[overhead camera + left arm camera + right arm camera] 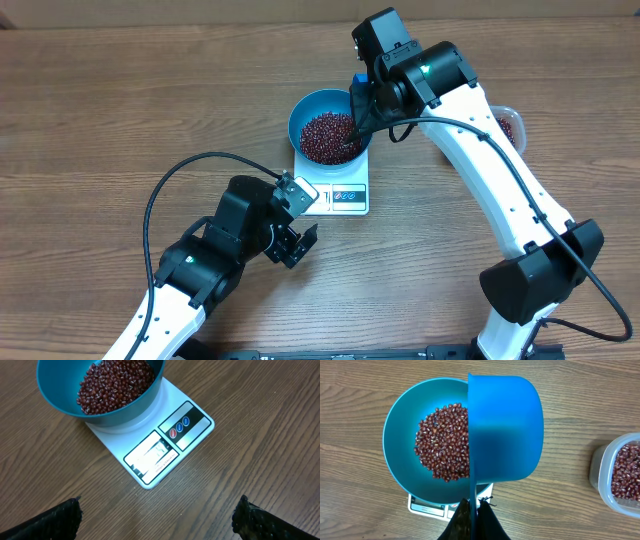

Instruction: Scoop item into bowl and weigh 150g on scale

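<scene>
Blue bowl (302, 112) sits on your scale (345, 198) on the wood tabletop (120, 100), w/ a heap of red-brown beans (325, 138) inside. Scale's display strip & buttons face the L arm. Your R pincer (472, 510) is clamped on the handle of the blue scoop (505, 430), which hangs tipped on its side over the half of the bowl nearer the tub (600, 467). Your L pincer (157, 520) has its fingers wide apart, gripping nothing, near the scale's front edge but not touching it. You've got more beans in the clear tub, which stands apart from the scale.
</scene>
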Controlling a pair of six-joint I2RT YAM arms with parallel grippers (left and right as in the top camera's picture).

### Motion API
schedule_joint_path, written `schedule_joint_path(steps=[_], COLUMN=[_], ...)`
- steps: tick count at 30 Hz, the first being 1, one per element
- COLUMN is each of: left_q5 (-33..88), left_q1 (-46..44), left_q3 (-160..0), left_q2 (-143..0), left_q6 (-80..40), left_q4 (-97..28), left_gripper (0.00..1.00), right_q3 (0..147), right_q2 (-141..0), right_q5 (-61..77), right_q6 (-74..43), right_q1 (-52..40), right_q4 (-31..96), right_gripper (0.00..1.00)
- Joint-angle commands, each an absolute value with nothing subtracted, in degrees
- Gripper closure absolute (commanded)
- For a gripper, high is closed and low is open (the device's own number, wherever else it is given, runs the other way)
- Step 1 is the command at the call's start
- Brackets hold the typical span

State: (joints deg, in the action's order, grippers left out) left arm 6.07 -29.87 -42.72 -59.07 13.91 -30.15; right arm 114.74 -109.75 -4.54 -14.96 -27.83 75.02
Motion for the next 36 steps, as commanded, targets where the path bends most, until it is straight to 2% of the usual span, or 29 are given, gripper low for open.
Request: schedule_joint_path(steps=[1, 36], left_q5=[7.1, 7.1], left_q1=[-29.5, -29.5], left_q3=[-42.5, -42.5], left_q2=[-59.3, -59.3], left_q6=[14.2, 14.2], left_q4=[-30.0, -30.0], left_gripper=[0.0, 0.0], right_q3=[116.3, 116.2], right_q2=[-107.4, -107.4], right_q5=[-4.8, -6.5], right_q6=[-15.0, -15.0], right_q1=[-28.1, -29.0], right_q4=[74.8, 74.5], right_gripper=[0.96, 0.96])
